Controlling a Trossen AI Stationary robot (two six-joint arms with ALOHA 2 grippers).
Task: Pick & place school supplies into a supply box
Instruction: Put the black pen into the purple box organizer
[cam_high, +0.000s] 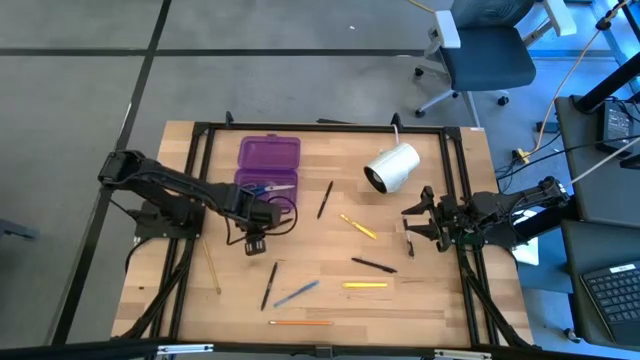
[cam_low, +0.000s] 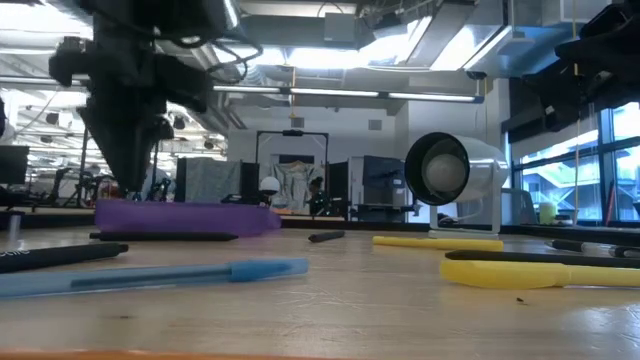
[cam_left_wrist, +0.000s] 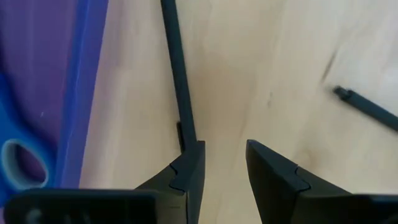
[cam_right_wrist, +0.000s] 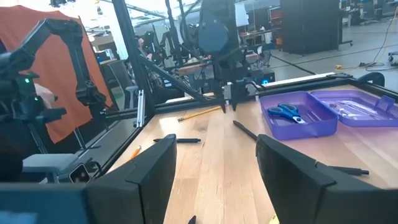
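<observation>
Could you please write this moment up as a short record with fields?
Box: purple case open, lid laid back
In box: blue scissors
On table: pens and pencils loose on the wood, black pen near case
Left tool: open, beside case, empty
Right tool: open, waiting at right edge
Other: white lamp

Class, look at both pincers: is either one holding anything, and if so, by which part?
Nothing is held. The left pincer is open over the table beside the purple box, a black pen alongside one finger. The right pincer is open and empty.
</observation>
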